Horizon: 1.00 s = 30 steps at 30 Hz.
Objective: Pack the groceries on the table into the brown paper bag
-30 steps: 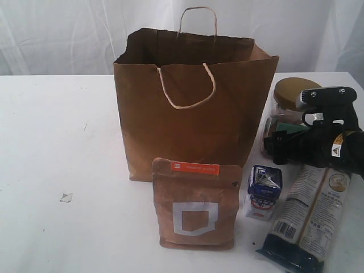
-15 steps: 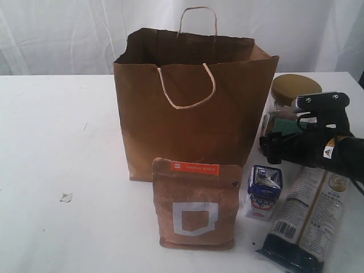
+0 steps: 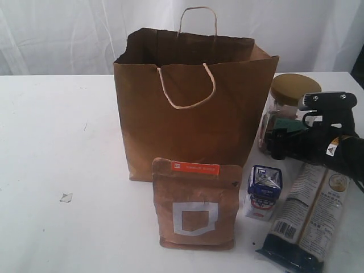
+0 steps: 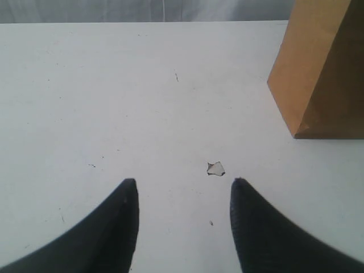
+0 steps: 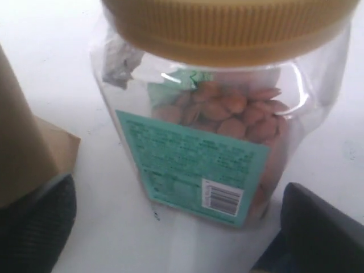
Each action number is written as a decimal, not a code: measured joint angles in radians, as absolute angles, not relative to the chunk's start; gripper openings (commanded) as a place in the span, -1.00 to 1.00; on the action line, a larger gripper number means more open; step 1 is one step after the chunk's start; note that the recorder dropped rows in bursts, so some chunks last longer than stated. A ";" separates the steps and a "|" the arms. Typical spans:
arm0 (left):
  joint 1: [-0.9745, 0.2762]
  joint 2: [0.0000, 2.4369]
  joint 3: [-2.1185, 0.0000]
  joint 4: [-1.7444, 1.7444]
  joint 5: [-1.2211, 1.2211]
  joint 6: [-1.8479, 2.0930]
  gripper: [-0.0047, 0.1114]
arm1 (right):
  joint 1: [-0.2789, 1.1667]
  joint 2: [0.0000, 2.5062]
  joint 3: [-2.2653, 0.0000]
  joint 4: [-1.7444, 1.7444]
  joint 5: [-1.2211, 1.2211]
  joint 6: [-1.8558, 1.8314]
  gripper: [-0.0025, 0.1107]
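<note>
I can read no word anywhere; only marks show.
The brown kraft pouch [image 3: 196,193] bears an orange label [image 3: 195,168] with blurred white print and a white pocket-shaped emblem [image 3: 177,219]. The gold-lidded clear jar [image 5: 227,108] has a teal label [image 5: 187,159] with a barcode patch [image 5: 223,198]. The long dark noodle packet [image 3: 310,205] has a barcode strip [image 3: 286,229], and my right arm [image 3: 315,142] a yellow warning triangle [image 3: 330,151].

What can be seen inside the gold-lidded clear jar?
Brownish almond-like nuts show through the wall of the gold-lidded clear jar; its green label covers whatever lies behind it.

The right gripper [image 3: 274,143] reaches in level at the gold-lidded clear jar [image 3: 293,91], jaws wide on either side of it. The left gripper [image 4: 183,187] hovers empty, jaws apart.
</note>
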<state>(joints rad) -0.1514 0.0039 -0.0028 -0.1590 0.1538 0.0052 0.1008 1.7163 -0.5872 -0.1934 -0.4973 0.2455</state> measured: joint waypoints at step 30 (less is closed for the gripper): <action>-0.151 0.004 -0.003 -0.159 0.154 0.005 0.00 | 0.136 1.731 -0.583 -0.109 -0.588 0.150 0.63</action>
